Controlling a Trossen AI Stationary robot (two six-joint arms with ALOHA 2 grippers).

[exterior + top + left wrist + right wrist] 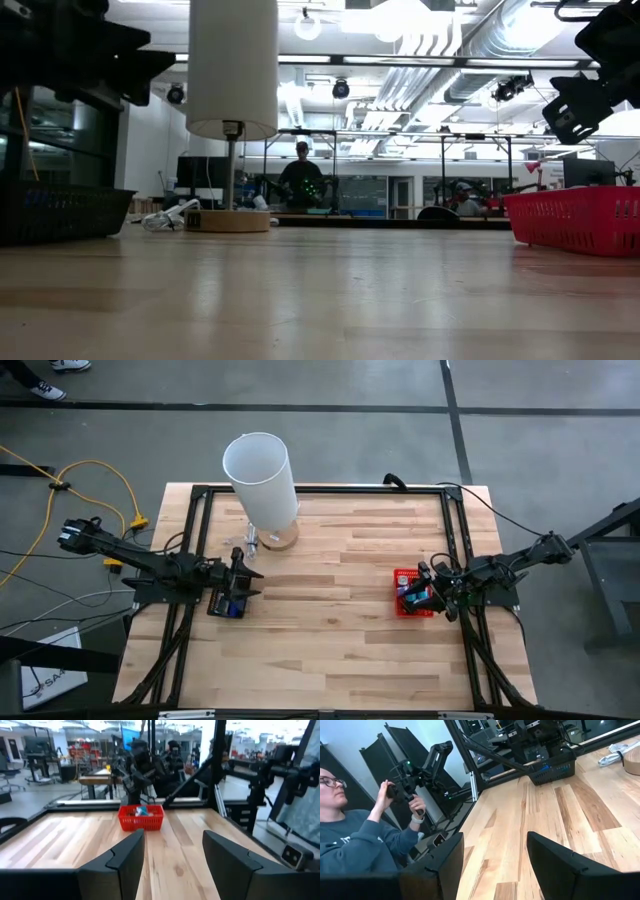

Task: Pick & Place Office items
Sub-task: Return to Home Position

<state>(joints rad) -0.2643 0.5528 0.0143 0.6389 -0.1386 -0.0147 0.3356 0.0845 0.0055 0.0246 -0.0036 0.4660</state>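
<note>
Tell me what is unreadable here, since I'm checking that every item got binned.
- Items in the red basket: high view, right gripper covers part; low view, its wall hides them; left wrist view, too small to count.
- Black basket contents: high view, left gripper overhangs it; low view, dark mesh hides them.

Table [340,635] ctr free; cylinder [262,475] rear, red basket [398,595] R, black basket [215,607] L

Small stationery pieces in teal, blue and white [414,598] lie jumbled inside the red mesh basket [400,573] at the table's right side, some showing just above its rim. More blue pieces [233,607] sit in the black mesh basket [213,606] at the left side.
</note>
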